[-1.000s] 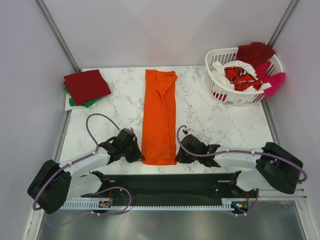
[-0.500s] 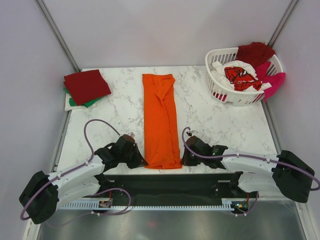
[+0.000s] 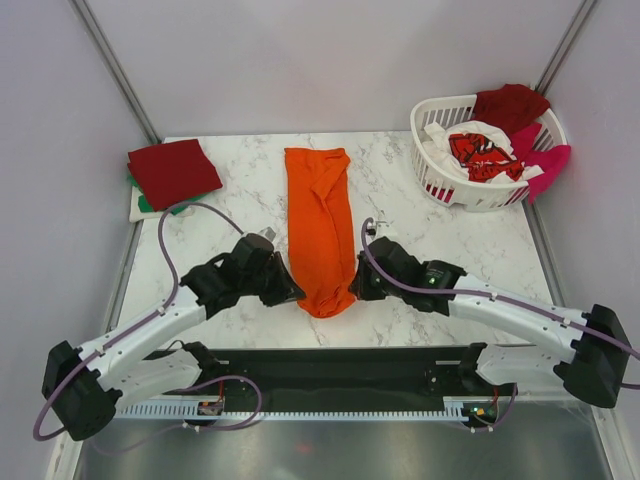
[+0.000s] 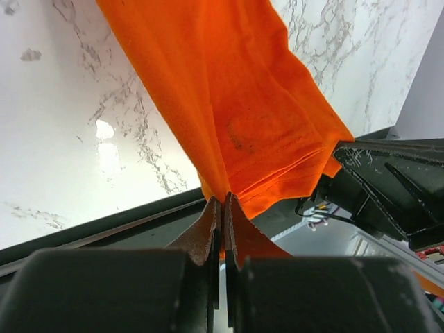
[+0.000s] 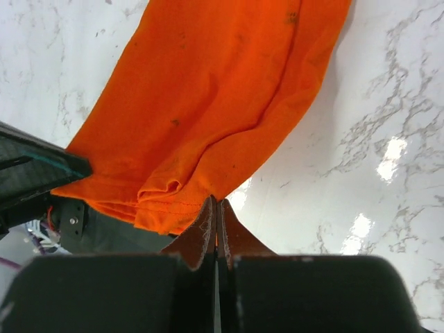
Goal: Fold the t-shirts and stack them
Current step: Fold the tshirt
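The orange t-shirt (image 3: 320,225), folded into a long strip, lies down the middle of the marble table (image 3: 230,215). My left gripper (image 3: 291,292) is shut on its near left corner, as the left wrist view (image 4: 222,201) shows. My right gripper (image 3: 353,288) is shut on its near right corner, as the right wrist view (image 5: 215,202) shows. Both hold the near end lifted off the table, sagging between them. A folded dark red t-shirt (image 3: 172,171) lies on a green one (image 3: 166,206) at the far left. White-and-red (image 3: 480,152), dark red (image 3: 510,105) and magenta (image 3: 545,165) t-shirts sit in the basket.
The white slatted laundry basket (image 3: 440,175) stands at the far right corner. A black bar (image 3: 330,365) runs along the near table edge between the arm bases. Grey walls close in the left, back and right sides.
Both grippers have risen and moved away from the near edge, carrying the orange shirt's near end up and forward. The shirt's visible length on the table has shortened.
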You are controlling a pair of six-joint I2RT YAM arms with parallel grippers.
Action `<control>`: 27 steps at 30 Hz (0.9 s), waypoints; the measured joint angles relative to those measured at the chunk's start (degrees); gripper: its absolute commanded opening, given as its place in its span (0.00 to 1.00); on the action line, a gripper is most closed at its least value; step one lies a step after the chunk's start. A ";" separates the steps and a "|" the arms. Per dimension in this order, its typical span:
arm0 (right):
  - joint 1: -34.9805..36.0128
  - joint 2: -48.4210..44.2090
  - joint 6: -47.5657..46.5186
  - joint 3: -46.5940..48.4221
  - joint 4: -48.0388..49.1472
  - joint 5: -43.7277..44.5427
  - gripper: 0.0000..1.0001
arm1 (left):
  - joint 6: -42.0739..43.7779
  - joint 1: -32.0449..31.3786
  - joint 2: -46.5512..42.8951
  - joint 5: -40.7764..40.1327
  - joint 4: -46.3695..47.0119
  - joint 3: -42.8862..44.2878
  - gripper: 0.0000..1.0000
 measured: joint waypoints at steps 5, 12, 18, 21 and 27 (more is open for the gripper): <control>-3.54 4.35 -3.96 4.46 -2.14 0.87 0.00 | 2.99 0.22 4.68 -2.49 -3.08 5.95 0.02; -11.19 10.38 -10.16 12.46 -3.50 0.98 0.00 | 7.56 3.96 12.59 -4.63 -5.86 14.47 0.02; -15.41 18.01 -14.43 19.67 -3.58 0.09 0.00 | 10.97 9.64 21.00 -4.66 -6.25 19.06 0.02; -16.76 21.99 -15.91 22.69 -3.65 -0.63 0.00 | 12.70 12.09 25.11 -4.37 -6.69 21.55 0.02; -19.58 29.22 -18.03 28.55 -3.67 -2.54 0.00 | 15.87 15.56 32.79 -3.69 -7.04 28.09 0.02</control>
